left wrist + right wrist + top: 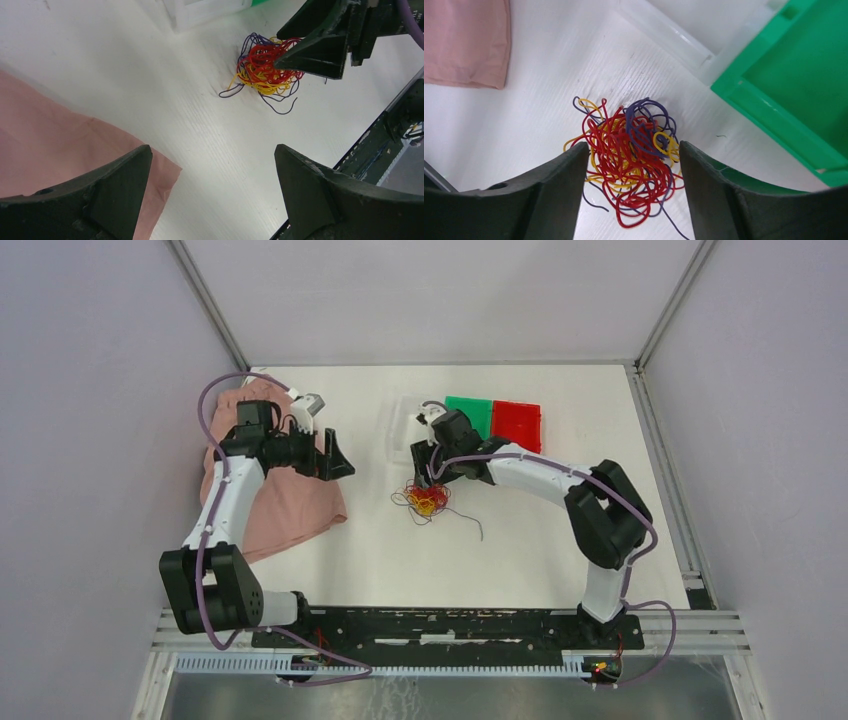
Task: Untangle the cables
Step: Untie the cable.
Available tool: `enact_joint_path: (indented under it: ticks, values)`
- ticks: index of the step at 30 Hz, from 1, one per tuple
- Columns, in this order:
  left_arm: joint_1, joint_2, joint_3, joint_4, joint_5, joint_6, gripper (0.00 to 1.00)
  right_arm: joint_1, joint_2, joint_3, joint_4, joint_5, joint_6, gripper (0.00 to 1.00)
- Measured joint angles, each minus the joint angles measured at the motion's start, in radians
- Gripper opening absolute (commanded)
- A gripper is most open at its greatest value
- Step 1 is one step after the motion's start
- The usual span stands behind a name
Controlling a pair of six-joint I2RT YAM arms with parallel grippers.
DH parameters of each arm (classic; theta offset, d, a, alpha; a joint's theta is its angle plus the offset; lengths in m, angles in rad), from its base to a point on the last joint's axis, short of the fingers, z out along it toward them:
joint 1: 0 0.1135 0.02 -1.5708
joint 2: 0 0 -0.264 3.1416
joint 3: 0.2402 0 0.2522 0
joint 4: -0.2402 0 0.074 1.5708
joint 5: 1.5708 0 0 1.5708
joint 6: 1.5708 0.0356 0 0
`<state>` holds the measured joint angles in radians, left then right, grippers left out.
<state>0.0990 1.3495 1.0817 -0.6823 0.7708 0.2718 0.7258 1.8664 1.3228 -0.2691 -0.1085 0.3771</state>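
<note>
the right gripper [633, 147] straddles the cables [624, 165], jaws parted.

A white table [520, 560] stands inside plain, pale lavender-grey walls [440, 290]. Aluminium frame posts [210, 302] rise at both rear corners. Lighting is even and diffuse, with soft shadows.

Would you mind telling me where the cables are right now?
In the top view, the cables lie mid-table, right of the pink cloth, under the right gripper.
</note>
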Motion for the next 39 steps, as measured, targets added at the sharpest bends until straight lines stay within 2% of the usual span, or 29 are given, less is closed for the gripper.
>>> enact_joint_path:
  ticks: [2, 5, 12, 16, 22, 28, 34, 39]
  values:
    - [-0.01, 0.0, -0.016, -0.003, 0.001, 0.018, 1.0, 0.007, 0.017, 0.001, -0.012, -0.003, 0.0, 0.4]
    - [-0.059, 0.01, -0.039, -0.012, -0.008, 0.048, 0.98, 0.009, 0.011, -0.018, -0.016, 0.006, 0.014, 0.36]
    - [-0.281, 0.155, -0.042, -0.019, -0.081, 0.108, 0.85, 0.008, -0.069, -0.124, -0.01, 0.055, 0.037, 0.32]
    - [-0.357, 0.274, -0.026, -0.019, -0.116, 0.131, 0.78, 0.005, -0.092, -0.16, -0.012, 0.092, 0.049, 0.32]
    - [-0.383, 0.386, 0.047, -0.013, -0.139, 0.157, 0.74, 0.0, -0.101, -0.183, -0.021, 0.095, 0.059, 0.33]
    - [-0.387, 0.396, 0.104, 0.064, -0.115, 0.18, 0.8, -0.011, -0.101, -0.182, -0.026, 0.089, 0.06, 0.34]
    - [-0.389, 0.389, 0.104, 0.168, -0.058, 0.193, 0.7, -0.04, -0.101, -0.181, -0.032, 0.06, 0.071, 0.33]
    - [-0.393, 0.399, 0.104, 0.198, -0.006, 0.199, 0.67, -0.054, -0.101, -0.181, -0.032, 0.037, 0.077, 0.33]
